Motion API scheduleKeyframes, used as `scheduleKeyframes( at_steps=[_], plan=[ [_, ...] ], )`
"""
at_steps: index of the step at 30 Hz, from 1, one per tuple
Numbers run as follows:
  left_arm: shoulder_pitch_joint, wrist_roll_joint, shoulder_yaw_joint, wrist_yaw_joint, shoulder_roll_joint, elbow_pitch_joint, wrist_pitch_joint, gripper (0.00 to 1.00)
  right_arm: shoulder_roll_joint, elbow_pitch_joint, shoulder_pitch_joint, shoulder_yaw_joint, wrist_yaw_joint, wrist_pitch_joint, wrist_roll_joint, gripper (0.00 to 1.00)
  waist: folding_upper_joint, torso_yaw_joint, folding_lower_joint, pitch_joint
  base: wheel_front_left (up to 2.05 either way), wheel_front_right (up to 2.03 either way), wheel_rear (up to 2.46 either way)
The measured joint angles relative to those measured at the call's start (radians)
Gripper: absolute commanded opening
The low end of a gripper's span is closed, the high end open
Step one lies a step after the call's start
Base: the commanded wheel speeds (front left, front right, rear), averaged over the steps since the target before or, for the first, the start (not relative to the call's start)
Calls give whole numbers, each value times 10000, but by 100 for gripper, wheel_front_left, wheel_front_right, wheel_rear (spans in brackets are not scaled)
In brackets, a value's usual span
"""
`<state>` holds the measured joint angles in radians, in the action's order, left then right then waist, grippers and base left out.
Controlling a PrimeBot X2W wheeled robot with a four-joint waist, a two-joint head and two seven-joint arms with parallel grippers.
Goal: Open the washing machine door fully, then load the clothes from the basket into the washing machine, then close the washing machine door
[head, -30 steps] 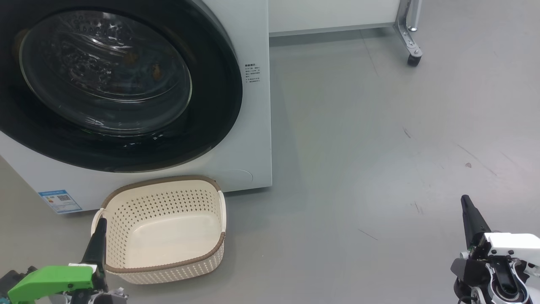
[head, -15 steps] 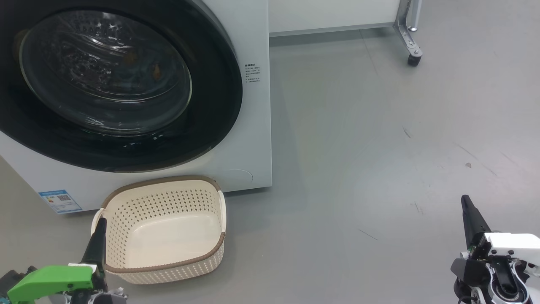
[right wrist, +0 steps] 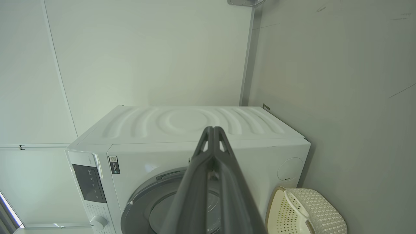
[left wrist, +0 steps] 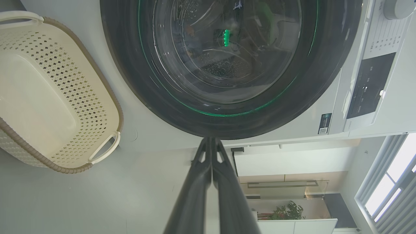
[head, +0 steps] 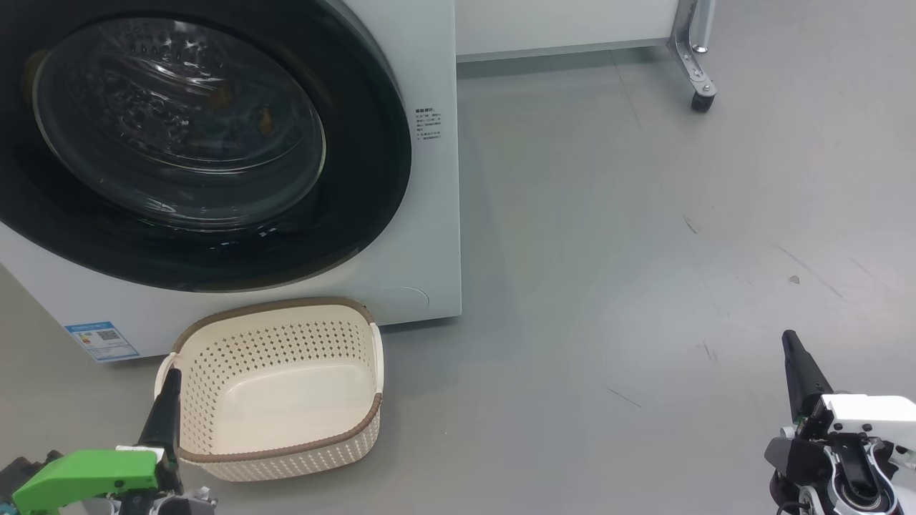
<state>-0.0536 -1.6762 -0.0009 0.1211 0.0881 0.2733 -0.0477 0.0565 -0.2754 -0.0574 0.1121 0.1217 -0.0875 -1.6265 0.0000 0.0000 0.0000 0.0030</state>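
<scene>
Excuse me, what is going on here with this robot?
Nothing is being handled. The round black-rimmed glass door of the big white front-loading washing machine is closed, and the cream perforated plastic basket on the floor in front of it is empty. The left gripper and right gripper are both shut, holding nothing.

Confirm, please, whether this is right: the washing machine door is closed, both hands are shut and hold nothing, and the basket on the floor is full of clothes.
Not entirely. The basket is empty: the head view shows its bare bottom. The rest is right: the washing machine door is closed, and the left hand and the right hand are shut and hold nothing.
</scene>
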Motion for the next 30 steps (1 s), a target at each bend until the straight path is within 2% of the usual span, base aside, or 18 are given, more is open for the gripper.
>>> scheduleKeyframes(
  at_steps=[30],
  plan=[
    [0,2,33,0,-19,-10,-13,0,-6,0,0,8,0,-44,0,0,0,0,0,0,0,0,0]
  ],
)
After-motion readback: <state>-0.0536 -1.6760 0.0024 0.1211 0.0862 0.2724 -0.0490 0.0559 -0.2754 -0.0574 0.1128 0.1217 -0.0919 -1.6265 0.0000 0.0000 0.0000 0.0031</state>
